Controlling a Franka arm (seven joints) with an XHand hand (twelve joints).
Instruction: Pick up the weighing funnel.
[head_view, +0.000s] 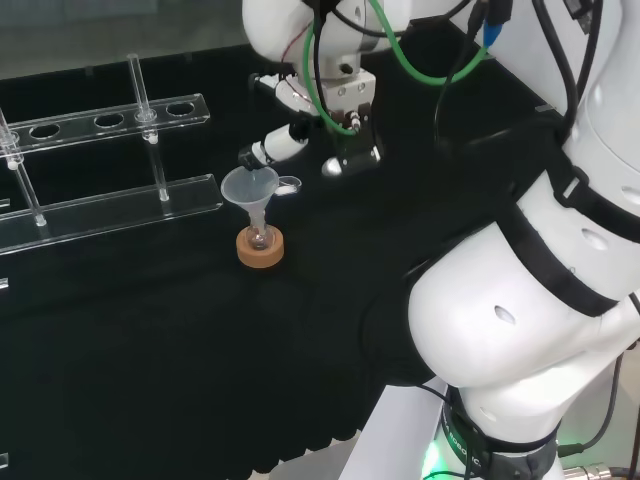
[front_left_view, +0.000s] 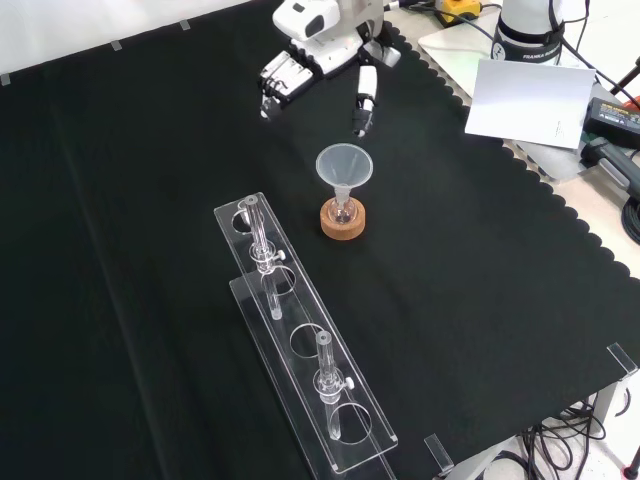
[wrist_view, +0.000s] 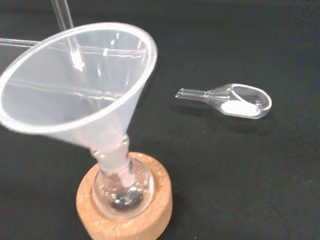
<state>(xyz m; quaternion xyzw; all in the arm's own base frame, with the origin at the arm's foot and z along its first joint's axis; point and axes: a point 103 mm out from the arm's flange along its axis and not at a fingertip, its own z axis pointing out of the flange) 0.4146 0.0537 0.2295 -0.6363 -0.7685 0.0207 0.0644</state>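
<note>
– Reading the head view left to right, what is present?
– Tube rack (head_view: 110, 208), funnel (head_view: 252, 187) in flask (head_view: 260, 238) on cork ring (head_view: 260, 251), then weighing funnel (head_view: 289, 184) lying on the cloth (head_view: 150, 330) just beside it. Hand (front_left_view: 312, 48) above, fingers (front_left_view: 366, 95) straight, spread, holding nothing.

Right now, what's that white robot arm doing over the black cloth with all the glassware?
Its black and white hand hovers open above the black cloth, holding nothing. Close by, a small clear scoop-shaped weighing funnel with some white powder inside lies on the cloth, untouched. Beside it a big clear cone-shaped funnel stands in a small round glass flask on a cork ring. The weighing funnel is not yet picked up.
</note>
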